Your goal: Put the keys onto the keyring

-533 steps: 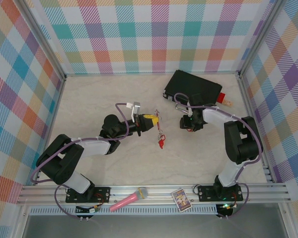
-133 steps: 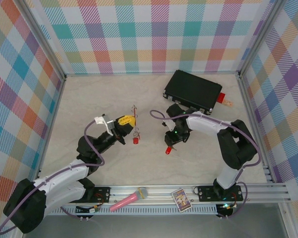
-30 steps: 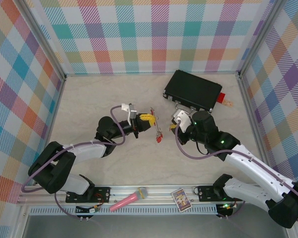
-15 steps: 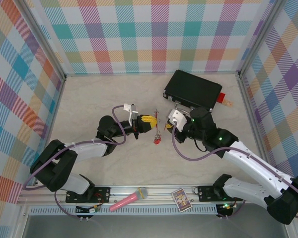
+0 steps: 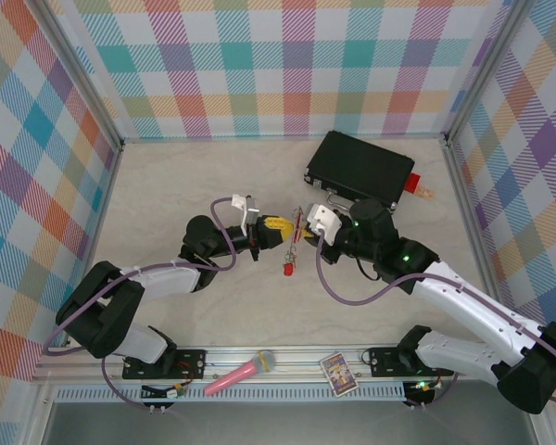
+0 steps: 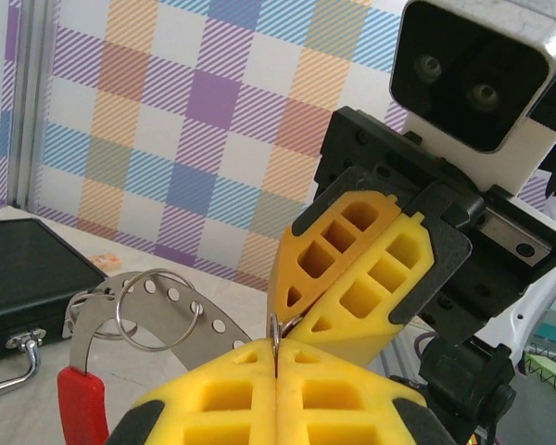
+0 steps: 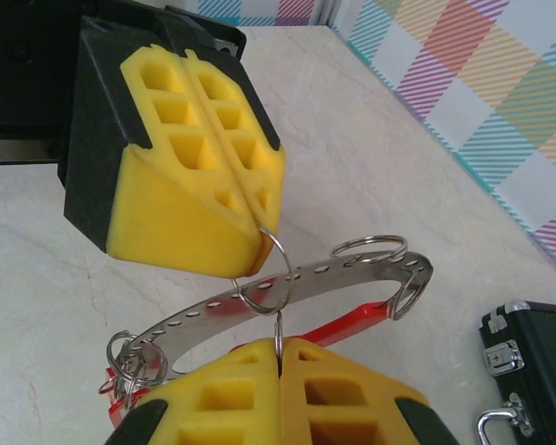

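Two pincers meet on two loops

We see the left gripper point(image 6: 276, 357) and right gripper point(image 7: 280, 357), both pressed together, each pinching its own small wire loop point(image 7: 267, 273) at the thin grey metal keyring with a red arc point(image 7: 345, 273). A red oblong plastic key tag point(image 5: 286, 269) dangles at 6 o'clock. The black rectangular case point(image 5: 360, 170), at 1 o'clock, sits shut, its contents hidden.

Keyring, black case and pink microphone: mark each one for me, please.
Keyring point(image 7: 324, 272): right wrist view, on its perforated metal band.
Black case point(image 5: 357, 167): top view, middle of the lid.
Pink microphone point(image 5: 232, 376): top view, on the pink handle.
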Controlling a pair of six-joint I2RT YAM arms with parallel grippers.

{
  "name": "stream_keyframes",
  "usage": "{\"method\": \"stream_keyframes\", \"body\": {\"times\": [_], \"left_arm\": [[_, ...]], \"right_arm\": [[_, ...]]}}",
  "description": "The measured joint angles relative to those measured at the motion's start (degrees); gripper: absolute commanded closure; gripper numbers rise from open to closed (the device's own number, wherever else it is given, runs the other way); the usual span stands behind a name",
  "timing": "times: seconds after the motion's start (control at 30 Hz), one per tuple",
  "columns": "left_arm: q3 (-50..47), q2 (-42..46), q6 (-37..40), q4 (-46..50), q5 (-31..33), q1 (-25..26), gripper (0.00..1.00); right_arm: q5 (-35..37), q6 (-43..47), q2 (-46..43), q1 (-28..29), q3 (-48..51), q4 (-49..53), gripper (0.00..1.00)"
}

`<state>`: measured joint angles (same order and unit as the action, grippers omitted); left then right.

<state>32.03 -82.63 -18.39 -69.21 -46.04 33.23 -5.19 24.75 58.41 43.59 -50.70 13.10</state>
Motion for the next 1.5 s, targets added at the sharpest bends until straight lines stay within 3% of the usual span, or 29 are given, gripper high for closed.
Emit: {"method": "stream_keyframes", "body": {"times": [1.5], "left_arm": [[0.00, 1.51, 1.29, 1.92, 0.63, 0.00, 1.00]], "right_arm": [[3.93, 3.19, -3.58, 2.99, 0.35, -1.46, 1.00]]}}
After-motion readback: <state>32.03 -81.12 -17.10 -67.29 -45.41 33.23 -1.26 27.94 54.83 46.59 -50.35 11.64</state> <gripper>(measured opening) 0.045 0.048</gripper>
